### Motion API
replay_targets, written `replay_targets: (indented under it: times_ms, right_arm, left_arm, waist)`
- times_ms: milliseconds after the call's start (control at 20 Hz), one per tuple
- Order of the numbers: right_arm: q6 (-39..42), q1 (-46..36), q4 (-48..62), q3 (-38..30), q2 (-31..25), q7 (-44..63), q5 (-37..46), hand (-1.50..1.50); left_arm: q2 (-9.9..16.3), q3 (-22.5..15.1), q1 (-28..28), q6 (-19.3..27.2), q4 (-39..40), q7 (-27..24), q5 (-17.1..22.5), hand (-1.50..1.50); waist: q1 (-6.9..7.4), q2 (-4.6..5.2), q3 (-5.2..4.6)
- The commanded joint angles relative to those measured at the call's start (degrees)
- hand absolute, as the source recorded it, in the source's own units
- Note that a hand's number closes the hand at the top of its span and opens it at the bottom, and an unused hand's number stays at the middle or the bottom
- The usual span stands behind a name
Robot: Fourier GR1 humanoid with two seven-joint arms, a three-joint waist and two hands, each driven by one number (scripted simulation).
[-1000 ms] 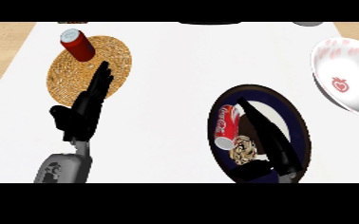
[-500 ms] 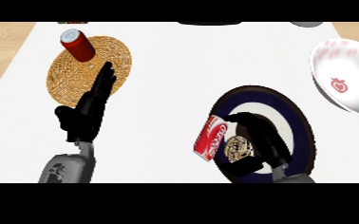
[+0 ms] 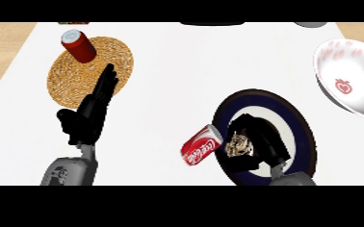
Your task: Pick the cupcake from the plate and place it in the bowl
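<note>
Currently, the right robot hand (image 3: 265,139) is curled around the cupcake (image 3: 238,145) on the plate (image 3: 298,120). The left robot hand (image 3: 91,110) rests with straight fingers above the desk (image 3: 185,77).

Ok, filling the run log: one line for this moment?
right robot hand: curled round cupcake on plate | left robot hand: open | bowl: waiting

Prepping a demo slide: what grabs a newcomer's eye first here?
The right hand curled round the cupcake on the dark plate, lower right, with a red can toppled at the plate's left rim. Then the white bowl at the right edge.
</note>
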Motion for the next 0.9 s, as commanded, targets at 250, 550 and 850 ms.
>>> replay_targets:
  times_ms: [250,550,850]
  right_arm:
    - [-11.2,-6.4,-3.0,-11.9,6.7,19.0,-10.9,1.50]
    - [-13.9,-5.7,-14.7,-13.4,6.8,11.5,-10.0,1.50]
    - [-14.1,-10.0,-29.2,-9.8,4.2,25.0,2.1,1.50]
  left_arm:
    - [0.4,-0.4,2.0,-0.4,-1.8,-0.4,-0.2,0.00]
    - [-0.1,0.0,1.3,0.0,0.5,-0.9,-0.5,0.00]
    - [1.0,1.6,1.4,-1.2,1.3,-3.2,0.7,0.00]
  waist:
    - [0.39,0.25,0.27]
    - [-0.46,0.16,0.23]
    - [-0.54,0.07,0.17]
